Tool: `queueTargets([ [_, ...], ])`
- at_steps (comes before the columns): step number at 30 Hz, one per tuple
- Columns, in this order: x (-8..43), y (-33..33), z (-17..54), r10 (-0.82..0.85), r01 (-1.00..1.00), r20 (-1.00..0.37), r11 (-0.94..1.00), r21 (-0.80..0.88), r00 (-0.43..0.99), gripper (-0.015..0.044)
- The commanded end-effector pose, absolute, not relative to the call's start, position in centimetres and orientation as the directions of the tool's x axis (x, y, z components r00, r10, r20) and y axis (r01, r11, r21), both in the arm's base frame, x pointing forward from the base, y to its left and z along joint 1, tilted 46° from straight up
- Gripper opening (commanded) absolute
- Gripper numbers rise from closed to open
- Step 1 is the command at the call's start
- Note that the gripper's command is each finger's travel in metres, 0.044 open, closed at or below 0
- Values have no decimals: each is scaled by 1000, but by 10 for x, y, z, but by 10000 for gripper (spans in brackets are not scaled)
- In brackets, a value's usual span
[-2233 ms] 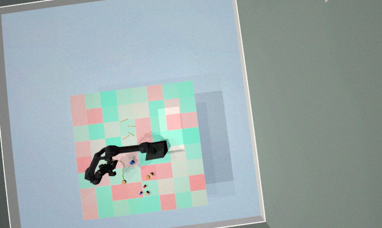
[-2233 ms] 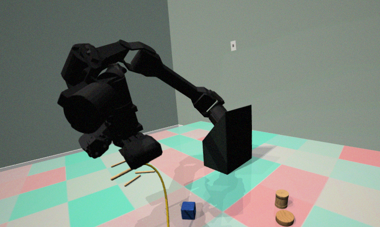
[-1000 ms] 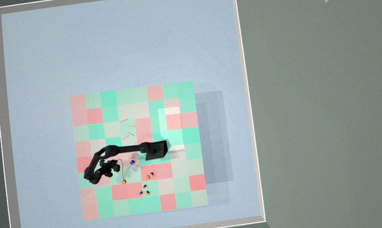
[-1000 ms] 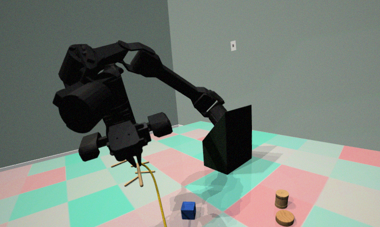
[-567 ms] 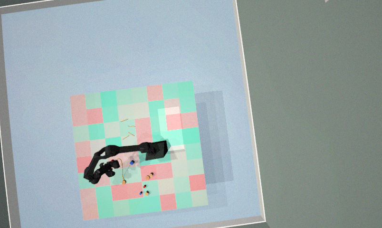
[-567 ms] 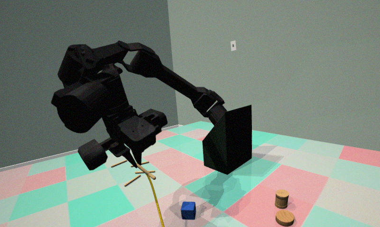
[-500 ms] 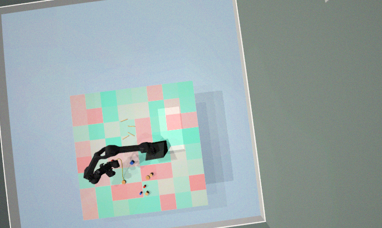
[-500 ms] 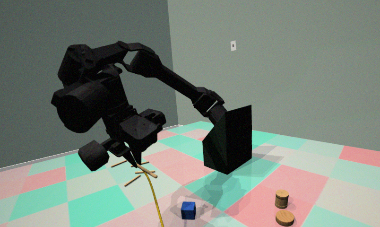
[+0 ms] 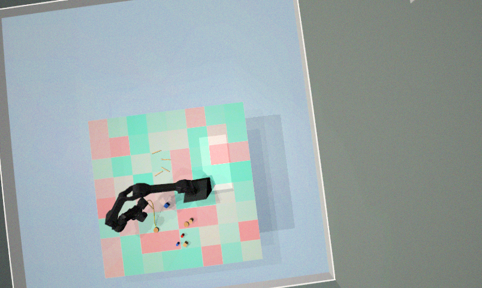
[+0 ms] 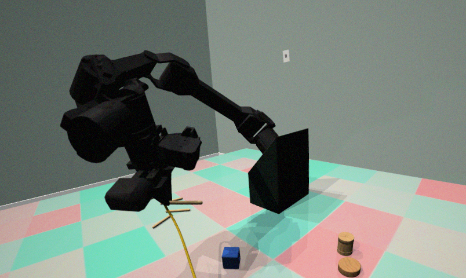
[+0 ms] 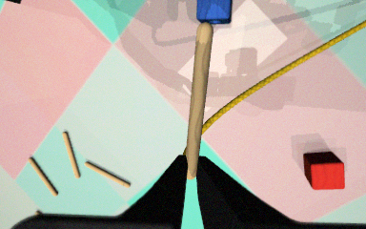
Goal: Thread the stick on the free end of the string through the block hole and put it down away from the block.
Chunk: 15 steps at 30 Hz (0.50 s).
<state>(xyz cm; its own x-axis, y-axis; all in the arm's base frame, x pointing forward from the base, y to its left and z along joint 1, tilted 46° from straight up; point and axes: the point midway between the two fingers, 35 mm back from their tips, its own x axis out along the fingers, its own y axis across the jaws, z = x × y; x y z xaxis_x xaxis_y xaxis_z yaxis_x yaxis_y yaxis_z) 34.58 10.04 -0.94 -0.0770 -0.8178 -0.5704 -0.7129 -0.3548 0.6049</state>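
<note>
My gripper point(image 10: 166, 202) point(image 11: 191, 163) is shut on the thin wooden stick point(image 10: 187, 202) point(image 11: 199, 91), above the table, with the stick held about level. The yellow string point(image 9: 154, 213) point(image 10: 182, 237) point(image 11: 266, 86) runs from the stick's held end to the round wooden button point(image 9: 156, 230), which lies on the table. A blue block point(image 9: 166, 205) point(image 10: 230, 258) point(image 11: 213, 10) stands on the table; the stick's far tip lines up with its edge in the wrist view. A red block point(image 11: 325, 172) shows only in the wrist view. I cannot tell which block has the hole. The fingers are hidden in the top view.
Several loose sticks point(image 9: 156, 152) point(image 10: 161, 222) point(image 11: 71, 155) lie near the arm. Two round wooden pieces point(image 9: 186, 224) point(image 10: 349, 266) stand right of the blue block. A small red piece point(image 9: 182, 235), a small blue piece point(image 9: 177, 243) and a tan piece point(image 9: 186, 243) lie nearby. The arm's black base point(image 9: 201, 189) point(image 10: 280, 172) stands behind.
</note>
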Motion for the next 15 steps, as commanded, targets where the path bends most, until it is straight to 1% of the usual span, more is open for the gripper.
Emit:
queueTargets([
  [1,346,101,-10,-814,-611,-574,-413,675,-84,0],
  [8,346,101,-9,-812,-406,-578,-501,765,-87,0],
  [15,347,101,-9,-809,-177,-581,-561,809,-90,0],
])
